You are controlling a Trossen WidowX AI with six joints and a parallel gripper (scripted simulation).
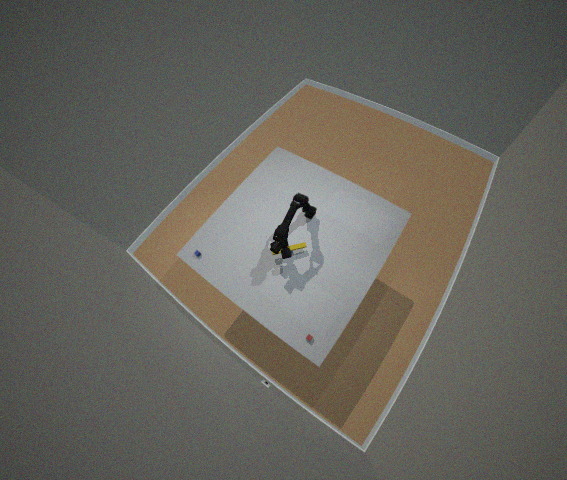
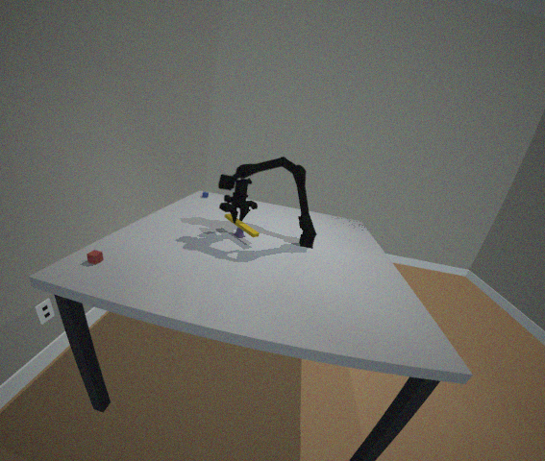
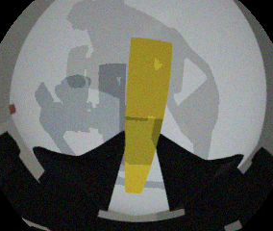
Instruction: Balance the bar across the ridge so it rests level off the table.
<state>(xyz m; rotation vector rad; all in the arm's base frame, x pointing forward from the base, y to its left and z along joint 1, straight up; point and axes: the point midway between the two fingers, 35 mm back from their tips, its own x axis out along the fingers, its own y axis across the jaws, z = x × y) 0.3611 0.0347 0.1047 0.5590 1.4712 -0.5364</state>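
A: From the top view, how does the arm [image 1: 288, 219] stand?

B: It reaches from its base near the middle of the table [image 1: 355, 232] toward the near-left, with the gripper [image 1: 284, 252] over the yellow bar [image 1: 297, 246]. A blue cube [image 1: 197, 253] and a red cube [image 1: 309, 338] sit well apart, near two table corners.

A: And from the side view?

B: The arm [image 2: 298, 193] rises from its base, bends over at the elbow and points the gripper [image 2: 237, 215] straight down. The bar [image 2: 242, 226] lies above the small purple ridge [image 2: 238, 231]; whether they touch, I cannot tell.

A: The wrist view?

B: The dark fingers are closed on the bar [image 3: 146, 112], which runs away from the camera above the table [image 3: 239, 64], its near end between them. The ridge is hidden here.
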